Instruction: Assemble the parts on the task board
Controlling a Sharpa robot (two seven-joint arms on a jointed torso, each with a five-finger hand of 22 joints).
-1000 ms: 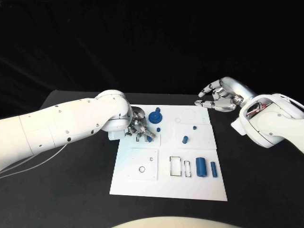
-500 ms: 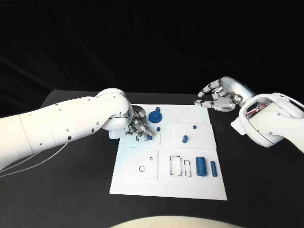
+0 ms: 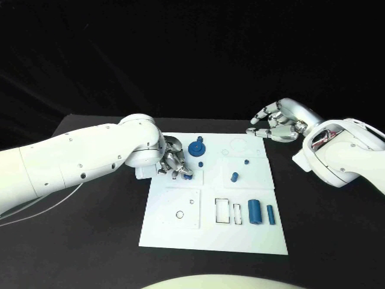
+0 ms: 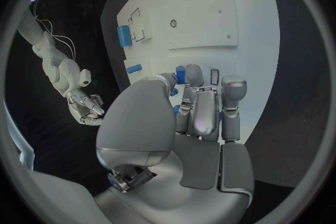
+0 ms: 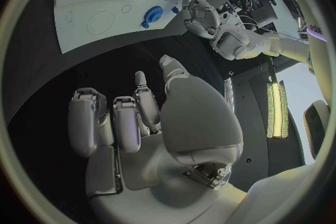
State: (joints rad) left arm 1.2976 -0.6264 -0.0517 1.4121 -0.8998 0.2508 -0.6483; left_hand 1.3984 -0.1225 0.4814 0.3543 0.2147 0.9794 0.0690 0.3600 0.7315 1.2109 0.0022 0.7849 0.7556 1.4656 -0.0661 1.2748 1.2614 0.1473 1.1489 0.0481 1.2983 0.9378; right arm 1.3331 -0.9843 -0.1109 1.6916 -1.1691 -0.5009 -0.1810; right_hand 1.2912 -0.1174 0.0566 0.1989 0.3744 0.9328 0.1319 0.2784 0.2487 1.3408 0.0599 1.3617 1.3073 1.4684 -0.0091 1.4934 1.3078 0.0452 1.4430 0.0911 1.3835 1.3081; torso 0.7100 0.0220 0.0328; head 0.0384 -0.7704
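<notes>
Now the left robot hand (image 3: pixel 176 162) hovers fingers-down over the white task board (image 3: pixel 215 232) near its far left corner, fingers curled around a small blue part (image 4: pixel 180 72); whether it truly grips it I cannot tell. The right robot hand (image 3: pixel 275 125) hovers over the black tabletop (image 3: pixel 88 241) beyond the board's far right corner, fingers loosely apart, holding nothing. Two blue cylinders (image 3: pixel 255 211) lie near the board's right edge.
</notes>
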